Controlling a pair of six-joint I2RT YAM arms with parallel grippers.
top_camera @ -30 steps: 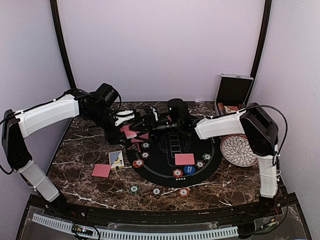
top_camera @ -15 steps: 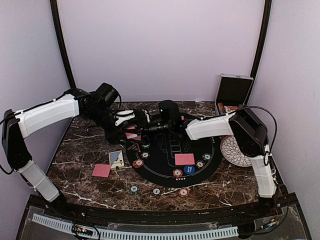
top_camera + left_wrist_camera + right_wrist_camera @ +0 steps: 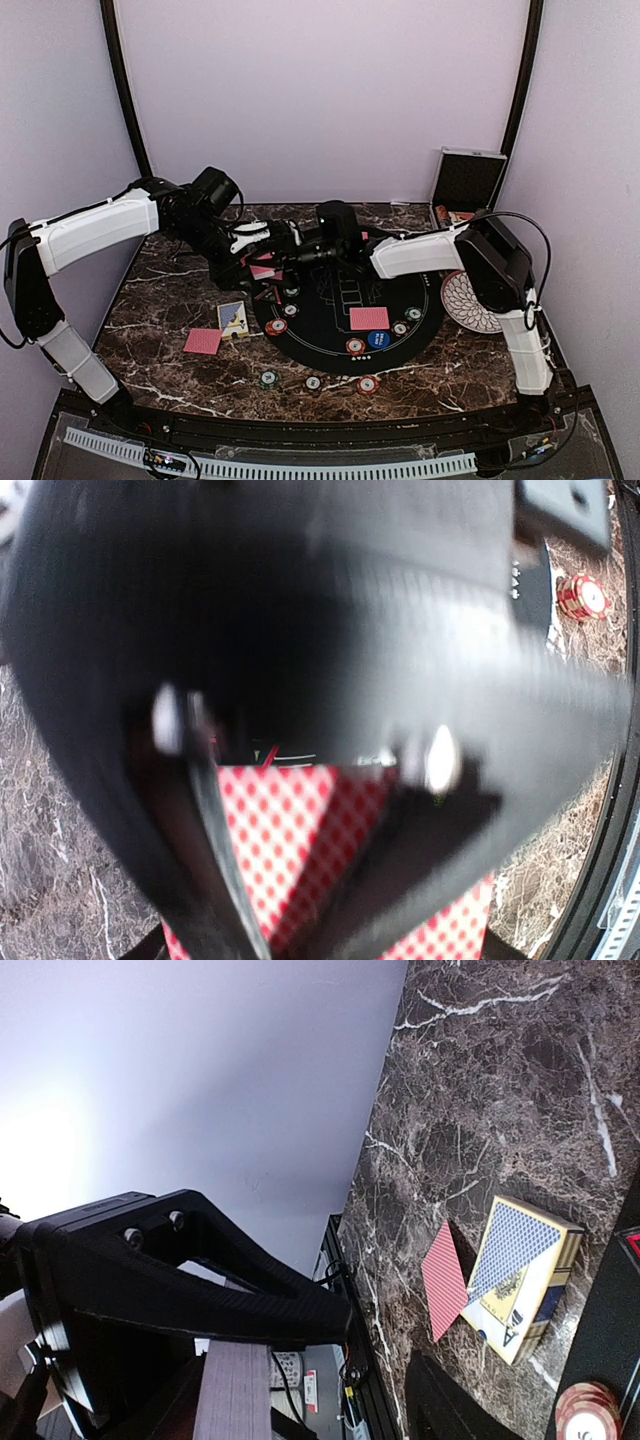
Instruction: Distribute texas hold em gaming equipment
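Partway done, I'd say. On the tabletop (image 3: 170,300), a card box (image 3: 232,318) and one loose card (image 3: 203,341) lie left of centre, with three chips (image 3: 313,383) in a row along the bottom. The black mat (image 3: 330,320) mid-frame carries one face-down card (image 3: 369,318), a blue button (image 3: 377,339) and several rim chips (image 3: 276,326). Most cards are not dealt yet.

The left claw (image 3: 255,262), above the mat's upper-left edge, is clamped on the stack of cards (image 3: 290,820), off the tabletop. The right claw (image 3: 290,255) is nosed up to that stack with its fingers apart. I can't tell if it touches a card.
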